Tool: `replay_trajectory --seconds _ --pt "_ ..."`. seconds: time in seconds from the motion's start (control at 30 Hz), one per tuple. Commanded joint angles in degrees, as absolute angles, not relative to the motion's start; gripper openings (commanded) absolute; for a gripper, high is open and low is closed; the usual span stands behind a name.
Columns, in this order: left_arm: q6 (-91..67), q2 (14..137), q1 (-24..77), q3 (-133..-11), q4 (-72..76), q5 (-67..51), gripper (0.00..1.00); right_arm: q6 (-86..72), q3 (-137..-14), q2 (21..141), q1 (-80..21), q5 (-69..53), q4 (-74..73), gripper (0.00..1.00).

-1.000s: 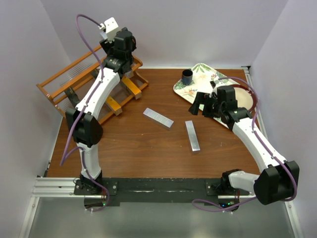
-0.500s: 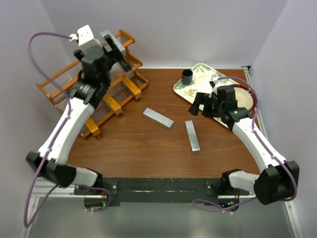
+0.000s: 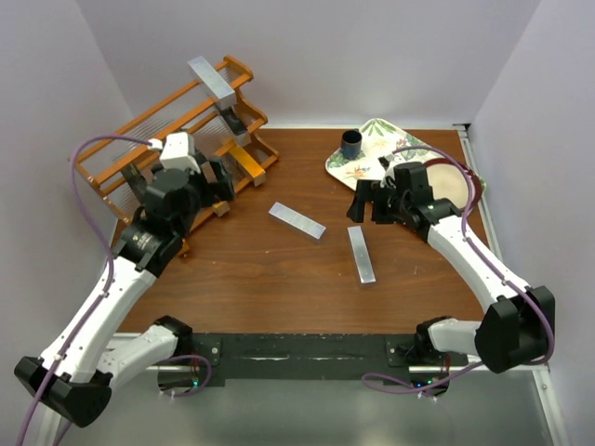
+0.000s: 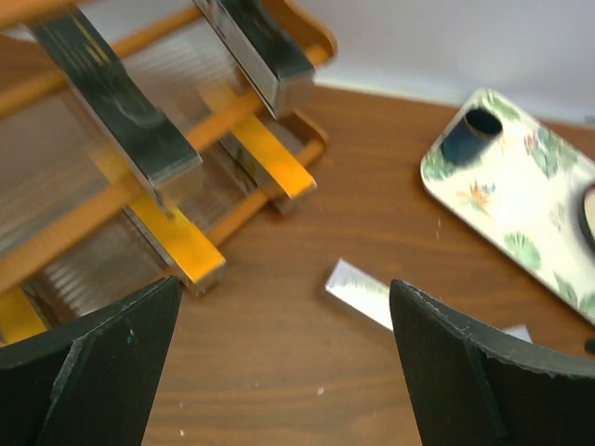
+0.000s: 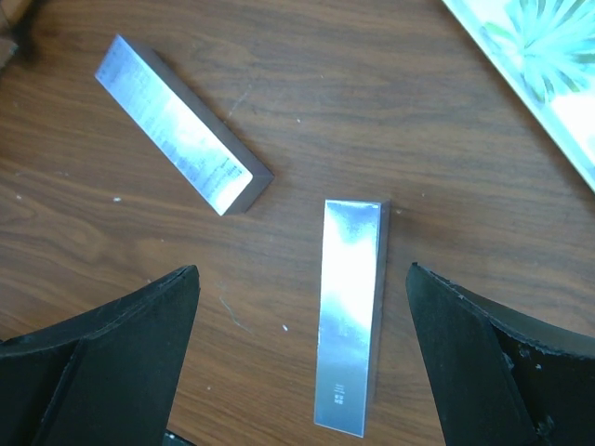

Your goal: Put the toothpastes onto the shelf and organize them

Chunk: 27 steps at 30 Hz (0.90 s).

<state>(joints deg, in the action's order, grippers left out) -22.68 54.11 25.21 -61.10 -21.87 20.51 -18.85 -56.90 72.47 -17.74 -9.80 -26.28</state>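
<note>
Since the right hand (image 5: 302, 279) hangs wide and empty near the nearer silver carton (image 5: 351, 321), it should straddle the carton's narrow sides squarely before closing.

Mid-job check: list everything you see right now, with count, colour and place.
toothpastes on the shelf: at least five showing, silver, dark and orange-gold, across the tiers
toothpastes on the table: two, silver, flat mid-table, apart
shelf: one, orange-brown wood, far left
tray: one, white floral, far right
cup: one, dark, on the tray
round dish: one, tan with dark rim, at the tray's right side, partly hidden
table: one, dark brown wood
left gripper: black, open, empty, before the shelf
right gripper: black, open, empty, above the loose cartons
</note>
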Motion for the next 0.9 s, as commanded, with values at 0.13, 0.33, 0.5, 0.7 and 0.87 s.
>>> replay_trajectory --seconds 0.13,0.33,0.5,0.7,0.87 --pt "-28.4 52.1 37.1 -47.0 -15.7 12.0 1.0 -18.2 -60.6 75.1 -18.6 -1.6 -30.6 0.98" --pt "-32.3 62.4 51.2 -46.9 -8.9 18.6 1.0 -19.8 -60.7 76.5 -18.7 2.5 -32.2 0.97" --pt "-32.7 67.8 55.5 -47.9 -6.4 20.7 1.0 -18.5 -63.4 80.5 -21.9 4.8 -35.0 0.96" --pt "-32.6 67.8 57.8 -47.4 -8.4 24.7 1.0 -19.3 -68.5 90.3 -24.3 7.3 -38.5 0.92" --pt "-31.5 65.9 58.6 -44.7 -8.0 26.5 1.0 -20.1 -71.1 97.2 -25.6 7.2 -39.3 0.84"
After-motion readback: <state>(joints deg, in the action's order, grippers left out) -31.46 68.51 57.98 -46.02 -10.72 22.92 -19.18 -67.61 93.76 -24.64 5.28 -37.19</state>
